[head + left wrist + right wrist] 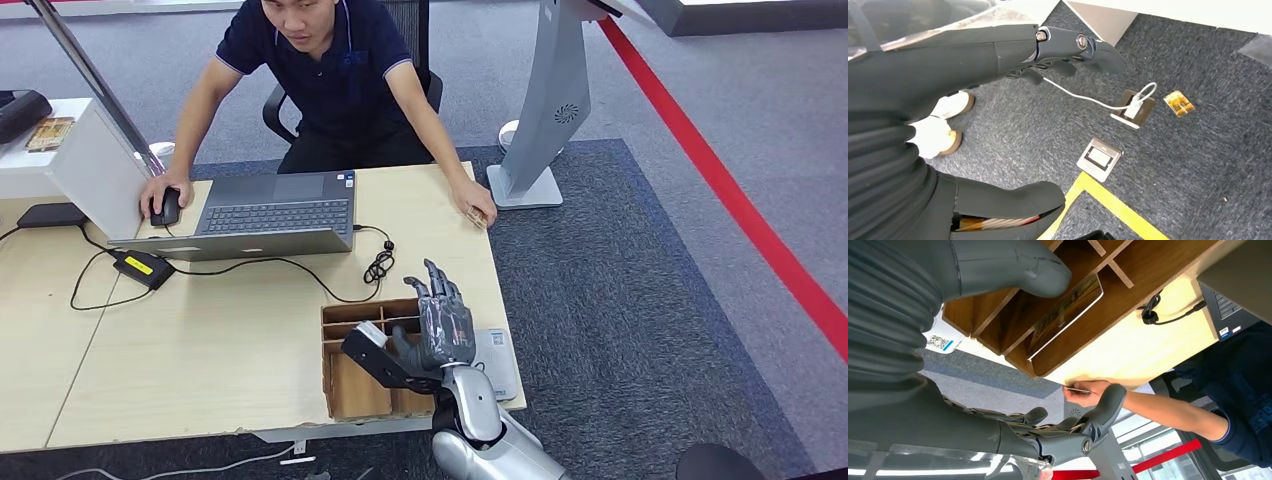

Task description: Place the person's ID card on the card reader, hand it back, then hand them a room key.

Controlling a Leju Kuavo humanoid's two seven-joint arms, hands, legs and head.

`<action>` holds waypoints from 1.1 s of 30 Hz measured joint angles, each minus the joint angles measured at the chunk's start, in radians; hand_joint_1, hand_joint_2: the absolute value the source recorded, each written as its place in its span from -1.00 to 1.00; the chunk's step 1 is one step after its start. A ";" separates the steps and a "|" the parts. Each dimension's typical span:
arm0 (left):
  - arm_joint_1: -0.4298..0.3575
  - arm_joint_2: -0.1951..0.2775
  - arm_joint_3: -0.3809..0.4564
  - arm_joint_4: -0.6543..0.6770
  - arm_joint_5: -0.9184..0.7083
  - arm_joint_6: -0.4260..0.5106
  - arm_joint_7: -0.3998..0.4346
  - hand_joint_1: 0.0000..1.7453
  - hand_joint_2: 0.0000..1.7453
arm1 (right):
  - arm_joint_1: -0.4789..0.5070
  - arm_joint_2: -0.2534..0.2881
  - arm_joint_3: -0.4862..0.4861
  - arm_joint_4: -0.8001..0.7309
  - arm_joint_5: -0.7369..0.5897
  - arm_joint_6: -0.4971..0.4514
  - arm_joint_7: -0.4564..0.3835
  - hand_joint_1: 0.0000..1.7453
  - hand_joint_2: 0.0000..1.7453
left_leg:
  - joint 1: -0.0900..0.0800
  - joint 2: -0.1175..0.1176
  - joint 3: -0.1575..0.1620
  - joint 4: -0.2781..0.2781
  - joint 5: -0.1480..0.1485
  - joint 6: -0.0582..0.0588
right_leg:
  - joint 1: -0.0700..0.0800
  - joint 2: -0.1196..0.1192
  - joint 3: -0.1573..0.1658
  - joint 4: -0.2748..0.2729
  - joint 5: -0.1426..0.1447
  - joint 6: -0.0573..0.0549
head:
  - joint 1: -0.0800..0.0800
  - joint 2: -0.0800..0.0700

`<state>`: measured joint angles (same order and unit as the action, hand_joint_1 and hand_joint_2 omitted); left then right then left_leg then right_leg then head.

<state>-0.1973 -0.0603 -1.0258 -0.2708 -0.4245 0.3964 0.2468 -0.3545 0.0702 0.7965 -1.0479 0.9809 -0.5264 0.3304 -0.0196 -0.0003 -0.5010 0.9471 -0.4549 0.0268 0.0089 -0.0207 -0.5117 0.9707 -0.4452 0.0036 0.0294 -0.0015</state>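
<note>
My right hand (440, 320) hangs over the near right corner of the table (200, 340), fingers (437, 283) partly bent and spread, pointing toward twelve o'clock, thumb (1013, 267) set apart. It is partly open and holds nothing. Beneath it sits the wooden divided box (355, 385); the right wrist view shows a room key card (1068, 310) lying in one of its compartments, just beyond my thumb tip, not touching it as far as I can tell. At about three o'clock from my palm lies the flat white card reader (497, 362), on the table edge. The person (330, 70) sits at twelve o'clock behind a laptop (270, 210); their hand (470, 208) at the table's far right edge, about one o'clock from mine, pinches the ID card (1077, 390). My left hand (1068, 50) hangs over the carpet, fingers loosely extended, empty.
</note>
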 joint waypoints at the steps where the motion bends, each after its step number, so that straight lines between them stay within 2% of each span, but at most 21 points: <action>1: 0.000 0.000 0.000 0.000 -0.001 0.000 0.000 -1.00 1.00 | 0.000 0.000 0.000 0.000 0.000 0.000 0.000 -0.30 1.00 | 0.000 0.000 0.000 0.000 0.000 0.000 | 0.000 0.000 0.000 0.000 0.000 0.000 | 0.000 0.000; 9: 0.000 0.000 0.000 0.000 -0.004 -0.002 0.000 -1.00 1.00 | 0.000 0.000 0.000 0.000 -0.008 0.001 0.000 -0.35 1.00 | 0.000 0.000 0.000 0.000 0.000 0.000 | 0.000 0.000 0.000 0.000 0.000 0.000 | 0.000 0.000; 20: 0.000 0.001 0.003 0.000 -0.007 -0.002 0.000 -1.00 1.00 | 0.000 0.000 0.000 0.000 -0.011 0.002 -0.002 -0.22 1.00 | 0.000 0.000 0.000 0.000 0.000 0.000 | 0.000 0.000 0.000 0.000 0.000 0.000 | 0.000 0.000; 25: 0.000 0.001 0.010 0.000 -0.009 -0.002 0.000 -1.00 1.00 | 0.001 0.000 0.000 0.000 -0.012 0.002 -0.002 -0.26 1.00 | 0.000 0.000 0.000 0.000 0.000 0.000 | 0.000 0.000 0.000 0.000 0.000 0.000 | 0.000 0.000; 27: 0.000 0.001 0.013 0.000 -0.010 -0.003 0.000 -1.00 1.00 | 0.001 0.000 0.000 0.000 -0.013 0.002 -0.002 -0.19 1.00 | 0.000 0.000 0.000 0.000 0.000 0.000 | 0.000 0.000 0.000 0.000 0.000 0.000 | 0.000 0.000; 28: 0.000 0.001 0.015 0.000 -0.010 -0.003 0.000 -1.00 1.00 | 0.001 0.000 0.000 0.000 -0.013 0.002 -0.002 -0.10 1.00 | 0.000 0.000 0.000 0.000 0.000 0.000 | 0.000 0.000 0.000 0.000 0.000 0.000 | 0.000 0.000; 32: 0.000 0.001 0.018 0.000 -0.011 -0.003 0.000 -1.00 1.00 | 0.002 0.000 0.000 0.000 -0.015 0.004 -0.002 0.83 1.00 | 0.000 0.000 0.000 0.000 0.000 0.000 | 0.000 0.000 0.000 0.000 0.000 0.000 | 0.000 0.000; 33: 0.000 0.001 0.018 0.000 -0.011 -0.003 0.000 -1.00 1.00 | 0.003 0.000 0.000 0.000 -0.016 0.005 -0.002 0.92 1.00 | 0.000 0.000 0.000 0.000 0.000 0.000 | 0.000 0.000 0.000 0.000 0.000 0.000 | 0.000 0.000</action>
<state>-0.1971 -0.0595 -1.0074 -0.2708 -0.4357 0.3938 0.2464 -0.3518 0.0706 0.7969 -1.0479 0.9650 -0.5219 0.3282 -0.0196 -0.0003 -0.5010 0.9472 -0.4549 0.0268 0.0089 -0.0207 -0.5117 0.9707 -0.4452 0.0036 0.0292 -0.0015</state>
